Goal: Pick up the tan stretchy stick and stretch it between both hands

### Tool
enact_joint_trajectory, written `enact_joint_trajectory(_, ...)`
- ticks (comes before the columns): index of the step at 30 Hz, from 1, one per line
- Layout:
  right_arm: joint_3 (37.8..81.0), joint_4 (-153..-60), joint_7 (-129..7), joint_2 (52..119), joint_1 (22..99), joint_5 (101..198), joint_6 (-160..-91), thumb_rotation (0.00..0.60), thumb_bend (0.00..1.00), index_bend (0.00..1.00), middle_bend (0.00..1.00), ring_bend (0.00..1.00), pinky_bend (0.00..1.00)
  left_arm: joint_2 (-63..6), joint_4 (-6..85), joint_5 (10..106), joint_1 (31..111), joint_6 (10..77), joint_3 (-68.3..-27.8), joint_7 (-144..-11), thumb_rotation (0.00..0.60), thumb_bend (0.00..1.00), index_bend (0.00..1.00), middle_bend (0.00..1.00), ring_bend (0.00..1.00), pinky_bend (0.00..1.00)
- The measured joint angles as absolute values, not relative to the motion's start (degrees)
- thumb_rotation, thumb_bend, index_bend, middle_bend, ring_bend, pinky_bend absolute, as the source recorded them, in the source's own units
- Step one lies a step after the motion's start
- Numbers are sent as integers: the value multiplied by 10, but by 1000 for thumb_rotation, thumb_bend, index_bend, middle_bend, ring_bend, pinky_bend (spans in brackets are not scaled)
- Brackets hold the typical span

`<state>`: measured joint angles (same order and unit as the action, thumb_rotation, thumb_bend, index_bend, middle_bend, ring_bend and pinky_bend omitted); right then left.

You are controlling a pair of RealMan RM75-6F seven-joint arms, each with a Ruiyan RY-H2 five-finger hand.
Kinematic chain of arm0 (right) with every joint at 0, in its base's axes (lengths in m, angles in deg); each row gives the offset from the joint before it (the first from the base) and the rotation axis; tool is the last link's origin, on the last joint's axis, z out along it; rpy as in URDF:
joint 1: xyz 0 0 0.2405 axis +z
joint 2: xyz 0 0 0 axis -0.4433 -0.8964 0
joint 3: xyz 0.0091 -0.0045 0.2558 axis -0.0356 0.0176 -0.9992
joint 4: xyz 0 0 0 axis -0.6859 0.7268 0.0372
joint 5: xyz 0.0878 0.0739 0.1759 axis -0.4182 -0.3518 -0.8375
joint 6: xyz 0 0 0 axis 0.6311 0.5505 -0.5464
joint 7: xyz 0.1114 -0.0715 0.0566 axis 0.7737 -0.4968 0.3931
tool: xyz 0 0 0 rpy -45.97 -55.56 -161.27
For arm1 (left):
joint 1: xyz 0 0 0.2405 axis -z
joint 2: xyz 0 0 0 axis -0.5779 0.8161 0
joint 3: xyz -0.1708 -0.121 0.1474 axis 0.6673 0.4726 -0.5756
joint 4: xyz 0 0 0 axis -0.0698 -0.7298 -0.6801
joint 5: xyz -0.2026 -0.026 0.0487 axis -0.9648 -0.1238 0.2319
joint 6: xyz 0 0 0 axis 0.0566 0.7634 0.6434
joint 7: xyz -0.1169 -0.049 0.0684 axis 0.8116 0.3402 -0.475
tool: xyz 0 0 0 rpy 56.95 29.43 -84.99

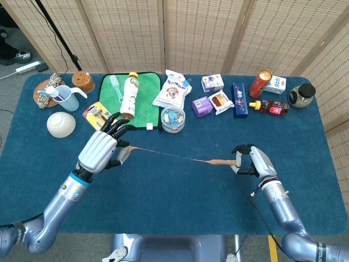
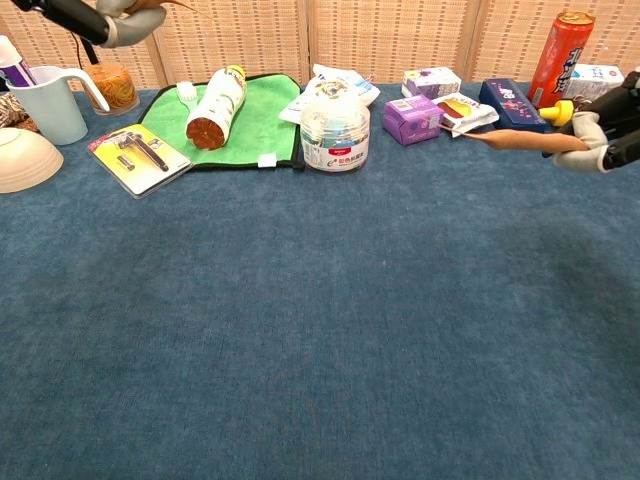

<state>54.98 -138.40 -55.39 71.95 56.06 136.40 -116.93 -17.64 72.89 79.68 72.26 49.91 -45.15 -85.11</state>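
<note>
Left hand: I have my left hand at the left centre of the head view, fingers closed around one end of the tan stretchy stick; in the chest view only a part of this hand shows at the upper left corner, with a tan tip of the stick at its fingers.
Right hand: my right hand sits at the right centre of the head view, fingers curled around the thicker end of the stick; in the chest view it appears at the right edge.
Stick position: raised off the blue table, spanning the middle of the head view from the left hand to the right hand, sloping slightly down toward the right.
Stick condition: drawn to a thin thread along most of its length, thicker only near the right hand.
Pick-up stage: I judge it complete, since the stick is clear of the cloth and held at both ends.
Stretch stage: I judge it well advanced; the hands are well apart and the material is visibly thinned.
Remaining: at most a little more separation; I cannot tell how much elongation the material has left.
Risk: the thin section may snap or slip from the left fingers if I pull harder.
Nearby items: green mat and plastic jar lie beyond the stick, toward the top of the frame, not touching it.
</note>
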Motion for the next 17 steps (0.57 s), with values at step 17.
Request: enact_joint_trajectory(17, 551, -1370, -537, 714, 551, 1373, -1163, 600, 383, 757, 359, 312, 77, -153, 718, 799, 703, 501, -460, -829, 600, 435, 808, 278, 144, 28)
